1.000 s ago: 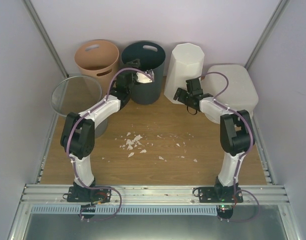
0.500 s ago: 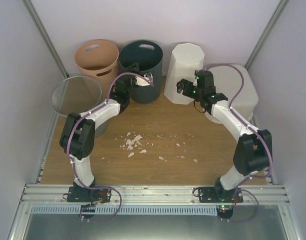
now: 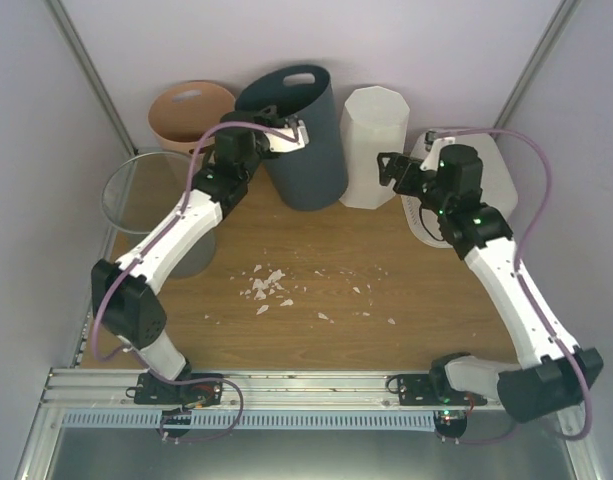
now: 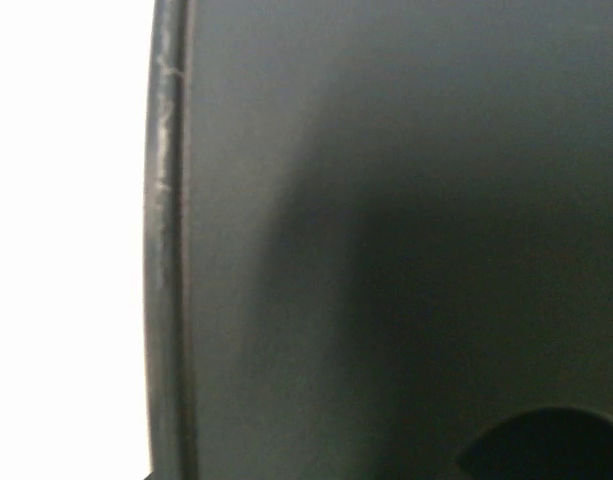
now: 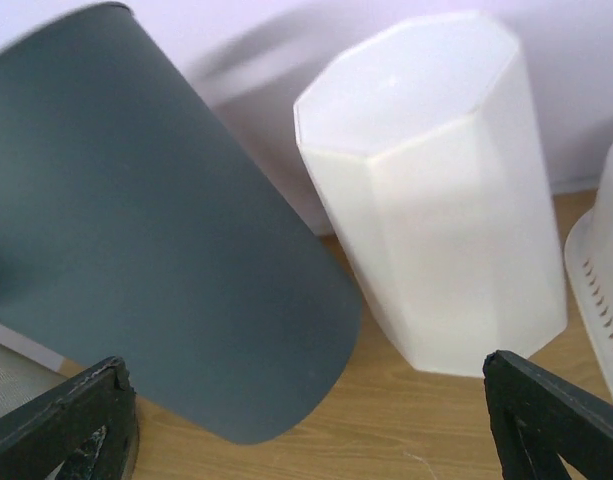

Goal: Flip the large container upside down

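Five vessels, two grippers on one desk (image 3: 406, 280). Left of the tall white faceted bin (image 3: 378, 150): wire-mesh bin (image 3: 146, 190), peach bin (image 3: 186, 115), and tilted dark bin (image 3: 311, 150), its rim clamped by the left gripper (image 3: 286, 135). Right of it, the right gripper (image 3: 393, 172) gapes empty before the white container (image 3: 498, 165); the right wrist view shows its slotted edge (image 5: 598, 300).

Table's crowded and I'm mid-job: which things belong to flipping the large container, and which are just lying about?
Job: large container, the dark grey bin, tilted in left gripper; right gripper, open.
Not the job: white container with slotted edge; tall white bin; peach bin; wire-mesh bin; white scraps.
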Robot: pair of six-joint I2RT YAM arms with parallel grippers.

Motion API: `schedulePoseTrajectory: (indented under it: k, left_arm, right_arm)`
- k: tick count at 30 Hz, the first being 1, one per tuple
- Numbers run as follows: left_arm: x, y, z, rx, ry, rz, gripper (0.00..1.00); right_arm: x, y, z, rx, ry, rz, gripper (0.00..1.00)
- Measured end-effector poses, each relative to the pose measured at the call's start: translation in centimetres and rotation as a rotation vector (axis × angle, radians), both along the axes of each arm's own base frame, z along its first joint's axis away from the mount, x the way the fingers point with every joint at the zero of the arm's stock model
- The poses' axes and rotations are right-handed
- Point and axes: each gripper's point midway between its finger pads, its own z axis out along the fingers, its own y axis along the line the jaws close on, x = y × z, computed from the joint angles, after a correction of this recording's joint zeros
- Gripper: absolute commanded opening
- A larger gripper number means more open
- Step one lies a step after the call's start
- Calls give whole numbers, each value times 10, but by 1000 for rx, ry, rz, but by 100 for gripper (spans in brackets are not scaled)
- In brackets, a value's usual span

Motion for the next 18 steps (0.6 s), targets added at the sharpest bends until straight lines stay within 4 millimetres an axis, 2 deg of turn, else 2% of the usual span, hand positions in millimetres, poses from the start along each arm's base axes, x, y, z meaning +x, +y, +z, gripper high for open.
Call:
schedulePoseTrajectory:
  k: [3,5,8,11,15,18]
  left_arm:
    - [-19,1,37,-106,10,-29,0]
    - [-30,1,59,-184,28,-56,0]
    - [-45,-4,76,-291,86,-108,0]
    - [-55,-14,70,-390,192,-162,0]
    - [-61,-29,41,-498,372,-199,0]
    - [-61,-41,13,-569,516,-202,0]
  right_arm:
    - [-15,-12,21,-5,-34,-37,94]
    - [-26,-19,27,-10,-39,-59,94]
    - [-46,-29,38,-13,-55,-80,93]
    - [-75,-37,56,3,-93,-77,92]
    - [-114,-43,68,28,-114,-49,91]
    - [-134,-50,84,39,-117,-61,91]
